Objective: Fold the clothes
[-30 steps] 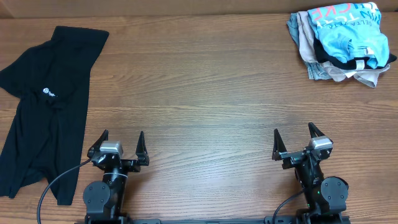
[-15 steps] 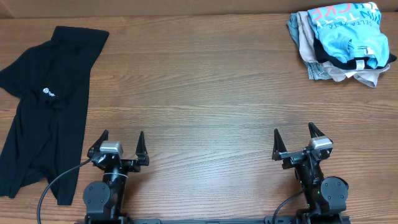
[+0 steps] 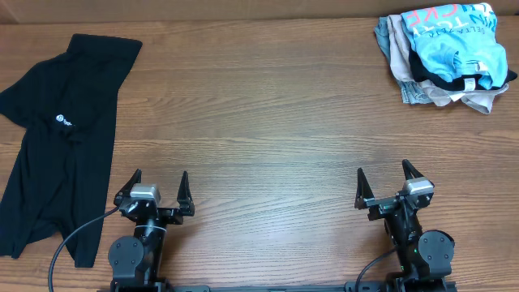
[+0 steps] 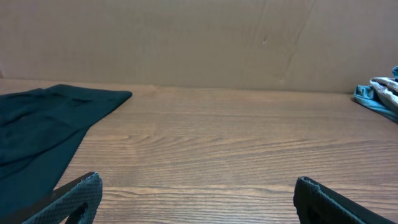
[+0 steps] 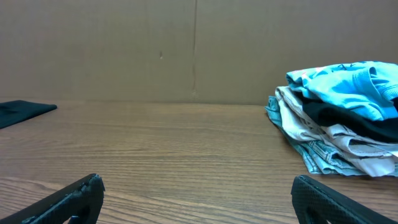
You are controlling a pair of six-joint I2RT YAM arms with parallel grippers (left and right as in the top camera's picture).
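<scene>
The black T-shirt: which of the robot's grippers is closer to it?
Left. The left gripper sits close beside the lower part of the black T-shirt; the right gripper is much farther away, beyond the left one.

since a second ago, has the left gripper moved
No. The left gripper sits at the same spot beside the black shirt hem, open.

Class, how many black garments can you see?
2: a black T-shirt spread left on the table; a black layer inside the far-right pile. More may be hidden.

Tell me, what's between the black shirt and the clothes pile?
Only bare wooden table between the soft black T-shirt and the blue-topped clothes pile, seen overhead.
</scene>
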